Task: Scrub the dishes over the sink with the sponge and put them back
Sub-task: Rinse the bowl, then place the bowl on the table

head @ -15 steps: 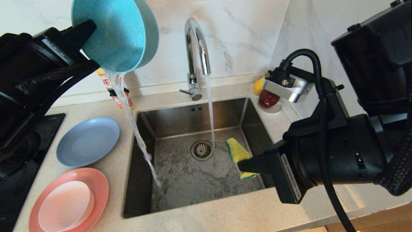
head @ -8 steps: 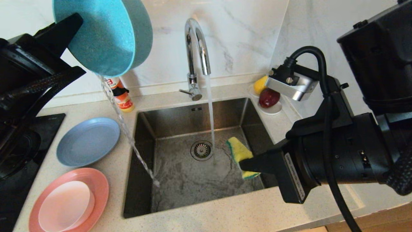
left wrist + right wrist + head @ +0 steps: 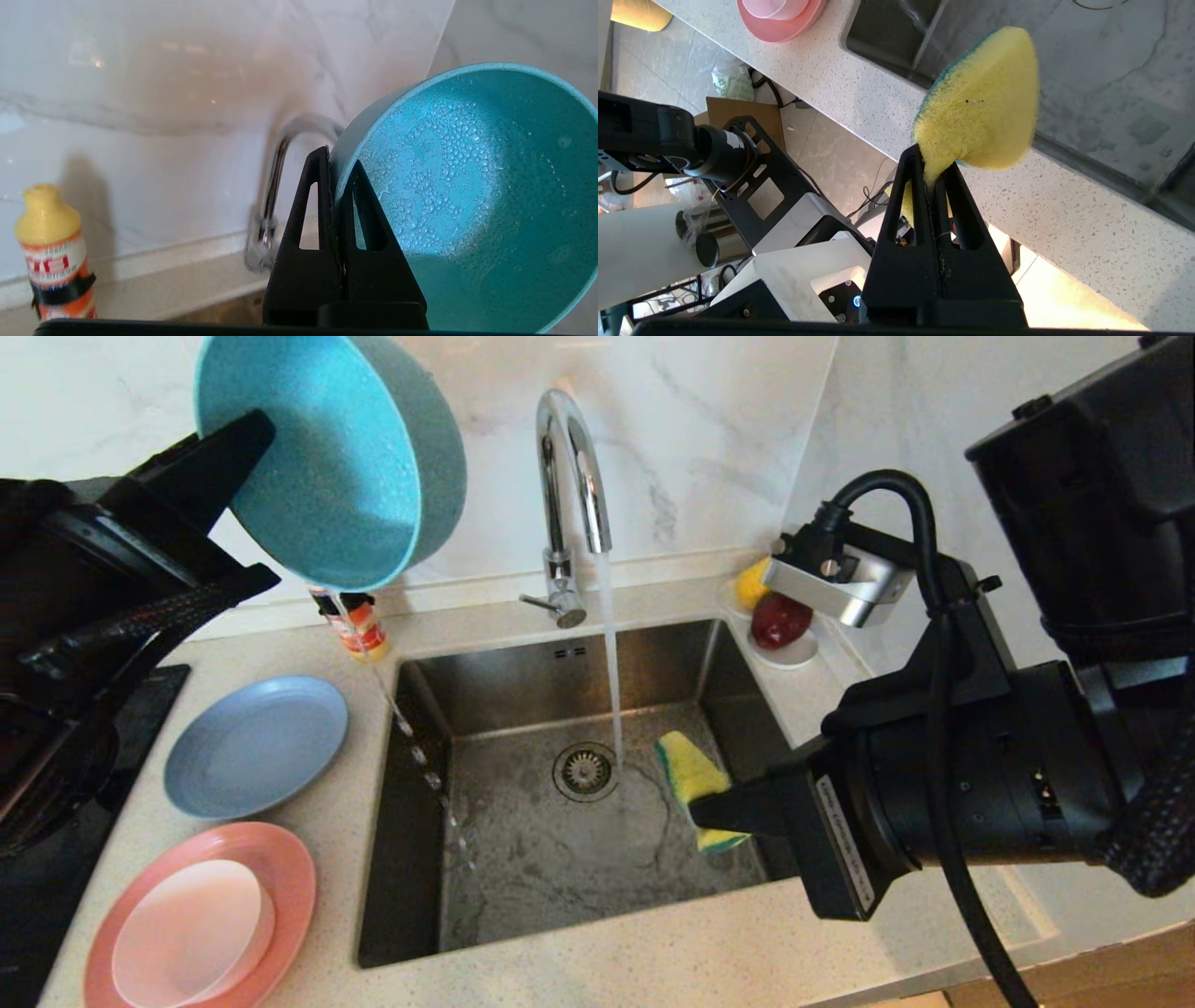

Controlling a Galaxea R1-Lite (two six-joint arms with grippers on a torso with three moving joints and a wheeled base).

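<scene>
Four dishes are in my view. I have the teal bowl lifted high over the counter's back-left area, tipped so its wet inside faces the sink, with a thin trickle of drops falling from its lower rim into the basin's left side. My left gripper is pinched tight on that bowl's rim, one finger inside and one outside. The grey-blue plate lies flat on the counter left of the sink, and the salmon-pink plate sits at the counter's front-left corner with the pale pink bowl resting in it.

My right gripper is clamped on the narrow end of the sponge, holding it above the sink's right half, near the drain strainer. Water runs from the chrome tap down just beside the sponge. A dish-soap bottle stands at the counter's back edge, and a saucer of fruit sits at the sink's back-right corner.
</scene>
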